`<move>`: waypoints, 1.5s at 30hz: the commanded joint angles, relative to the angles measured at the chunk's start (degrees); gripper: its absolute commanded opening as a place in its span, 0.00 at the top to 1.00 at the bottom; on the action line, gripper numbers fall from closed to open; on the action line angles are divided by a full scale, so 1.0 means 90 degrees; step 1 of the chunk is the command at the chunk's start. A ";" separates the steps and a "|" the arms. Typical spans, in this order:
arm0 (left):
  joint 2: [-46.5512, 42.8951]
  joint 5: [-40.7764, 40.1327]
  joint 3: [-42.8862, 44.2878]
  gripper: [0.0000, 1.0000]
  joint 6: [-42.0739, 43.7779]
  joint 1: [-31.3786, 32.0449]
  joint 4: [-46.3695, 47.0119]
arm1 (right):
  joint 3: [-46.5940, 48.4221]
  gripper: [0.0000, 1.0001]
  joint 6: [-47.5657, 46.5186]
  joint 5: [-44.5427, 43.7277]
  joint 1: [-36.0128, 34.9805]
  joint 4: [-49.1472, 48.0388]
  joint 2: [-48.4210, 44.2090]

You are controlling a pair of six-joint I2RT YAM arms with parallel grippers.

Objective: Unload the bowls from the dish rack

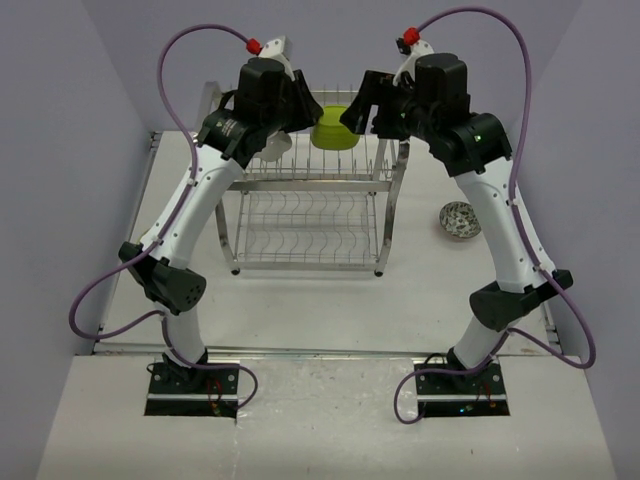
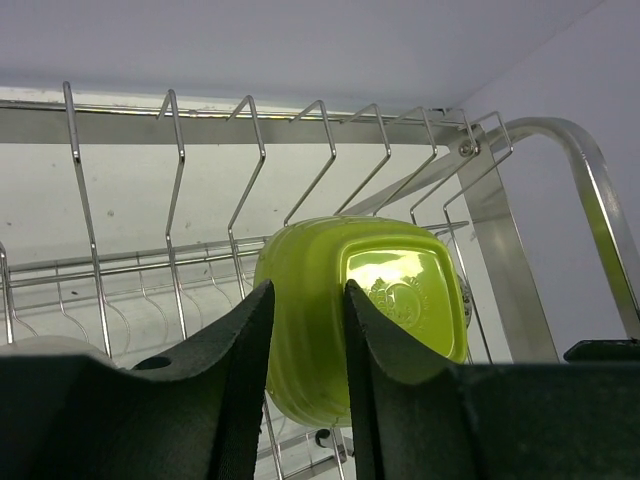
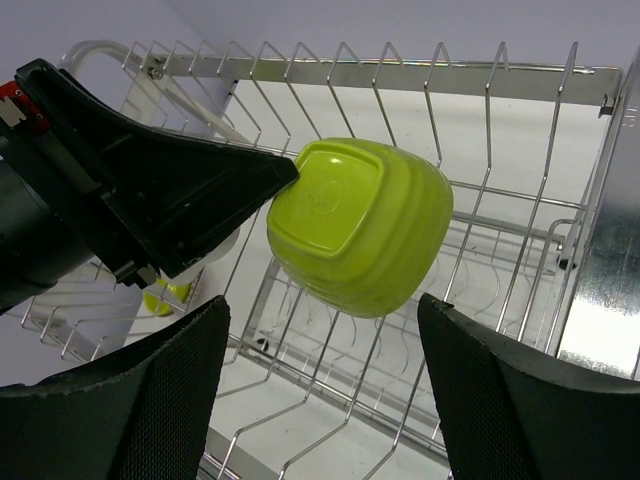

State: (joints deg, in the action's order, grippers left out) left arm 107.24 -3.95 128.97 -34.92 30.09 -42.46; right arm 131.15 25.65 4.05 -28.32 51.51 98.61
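Left wrist view: squarish lime green bowl (image 2: 385,290) in the dish rack (image 1: 310,215)

Left gripper (image 2: 307,292) had its jaws part open at the bowl's outside among the upper-tier dividers, toward the rack's 12 o'clock end. Right gripper (image 3: 322,310) hung near the bowl at its 3 o'clock, jaws spread wide, holding nothing. One speckled patterned bowl (image 1: 460,220) sat on the tabletop (image 1: 420,290) at the rack's 3 o'clock.
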 commanded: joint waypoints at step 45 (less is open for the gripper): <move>-0.0090 -0.0060 -0.0394 0.76 0.0100 -0.0130 -0.0995 | -0.0110 0.14 0.0773 0.1492 0.0031 -0.0811 0.0420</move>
State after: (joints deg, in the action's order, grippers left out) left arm 105.19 -7.18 125.97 -34.83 28.45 -46.00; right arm 129.27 34.13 13.50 -28.16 48.45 102.45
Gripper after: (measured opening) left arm 0.242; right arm 0.871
